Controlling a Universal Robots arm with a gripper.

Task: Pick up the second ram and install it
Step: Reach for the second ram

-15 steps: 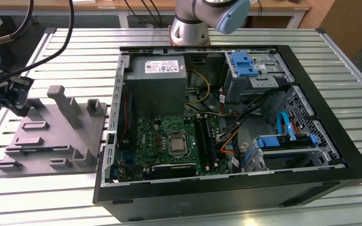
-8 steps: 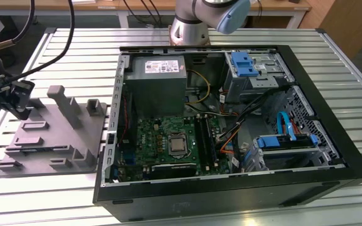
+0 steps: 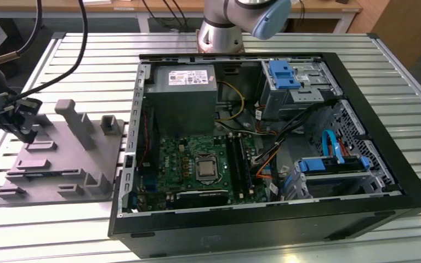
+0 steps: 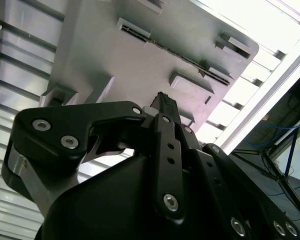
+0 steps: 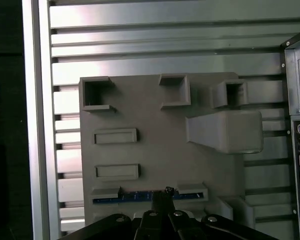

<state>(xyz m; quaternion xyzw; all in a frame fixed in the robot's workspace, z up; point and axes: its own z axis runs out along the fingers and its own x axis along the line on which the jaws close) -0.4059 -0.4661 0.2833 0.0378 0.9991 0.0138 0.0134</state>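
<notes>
Second ram [image 5: 135, 197]: dark strip set edge-up in a slot of the grey tray [image 5: 155, 145], between two raised blocks.
Long axis: along the tray's edge.
Gripper [image 5: 163, 192]: above the ram's middle, apparently not touching.
Fingers [image 4: 166, 131]: pressed together, empty.
Arm pose: wrist pointing down, at the exterior view's left, well apart from the computer case [image 3: 386, 211].
</notes>
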